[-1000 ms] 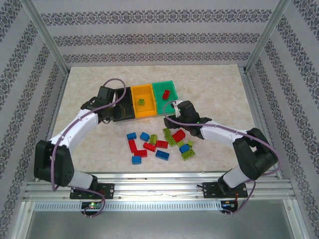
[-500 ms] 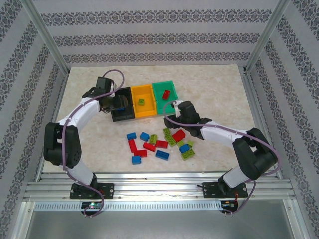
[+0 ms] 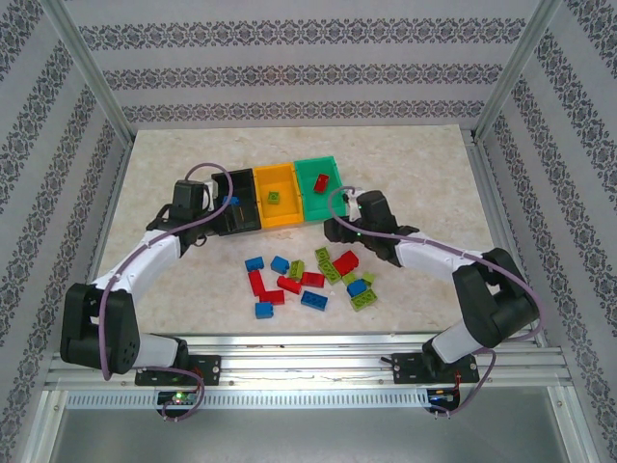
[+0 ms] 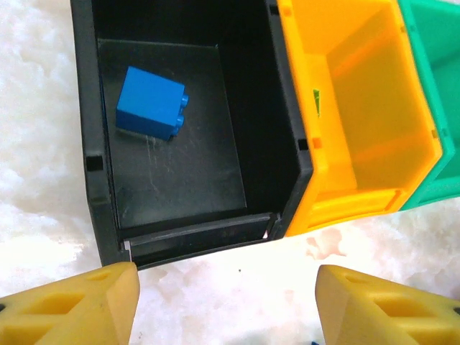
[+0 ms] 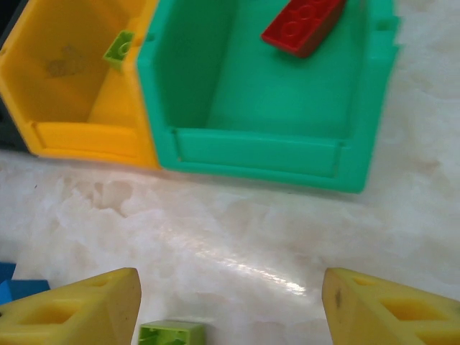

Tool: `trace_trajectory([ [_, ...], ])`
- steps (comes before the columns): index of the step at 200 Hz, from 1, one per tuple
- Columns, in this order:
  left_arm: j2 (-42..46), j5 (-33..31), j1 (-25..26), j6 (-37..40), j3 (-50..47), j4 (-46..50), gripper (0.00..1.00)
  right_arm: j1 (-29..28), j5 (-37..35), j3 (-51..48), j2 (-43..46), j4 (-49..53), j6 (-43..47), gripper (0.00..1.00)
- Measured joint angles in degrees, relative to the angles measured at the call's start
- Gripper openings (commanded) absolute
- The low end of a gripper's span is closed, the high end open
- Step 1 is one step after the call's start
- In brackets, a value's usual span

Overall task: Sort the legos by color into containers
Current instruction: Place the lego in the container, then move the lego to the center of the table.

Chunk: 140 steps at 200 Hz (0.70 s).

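Status: left gripper (image 4: 226,277) and right gripper (image 5: 230,280) both released, still moving just short of the bin row (image 3: 284,216)

Left gripper: yellow fingers (image 4: 79,302) spread wide, bare table (image 3: 415,164) between them, gripping nothing. Black bin (image 4: 92,108) sits straight ahead. Its low front wall stands between the gripper and a blue brick (image 4: 151,102) lying on the bin floor, far-left part. Orange-yellow bin (image 4: 359,100) is joined on the right of the black one, and a sliver of the green bin (image 4: 435,72) shows at the frame edge.

Right gripper: fingers (image 5: 79,305) likewise apart, holding nothing. It faces the green bin's front wall with a strip of table between. That wall is what lies between the gripper and a red brick (image 5: 302,25), which rests tilted in the far part of the green bin. A small lime brick (image 5: 118,49) sits in the orange-yellow bin.

Closer in on the right wrist view: another lime piece (image 5: 171,333) lies on the table at the bottom edge, roughly in line with the gap between the fingers, touching neither. A blue piece (image 5: 18,290) pokes in at the left edge.

From the top view: loose pile (image 3: 308,278) of red, blue and lime bricks lies on the table between the two arms, on the near side of the bins. It is apart from the left gripper and close under the right arm. Aluminium frame posts (image 3: 87,69) and patterned walls (image 3: 308,58) box the table in.
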<state>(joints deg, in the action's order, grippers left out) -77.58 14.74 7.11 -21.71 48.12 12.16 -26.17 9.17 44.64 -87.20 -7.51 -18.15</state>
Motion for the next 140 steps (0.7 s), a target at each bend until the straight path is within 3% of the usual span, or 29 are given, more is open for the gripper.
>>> trace_trajectory([
  [47, 1.5, -1.6, -0.1, -1.0, -6.5, -7.6, 0.66, 5.1, 3.8, -0.1, 3.3, 3.3, -2.9, 0.68],
  [96, 4.5, -2.6, -0.1, -1.0, -13.2, -16.3, 0.67, 3.3, 5.4, 1.1, 2.9, 13.7, -2.9, 0.68],
  [140, 5.8, -3.5, -0.1, -0.9, -20.1, -22.1, 0.67, -1.1, 0.5, 4.4, -0.3, 24.6, -2.5, 0.68],
])
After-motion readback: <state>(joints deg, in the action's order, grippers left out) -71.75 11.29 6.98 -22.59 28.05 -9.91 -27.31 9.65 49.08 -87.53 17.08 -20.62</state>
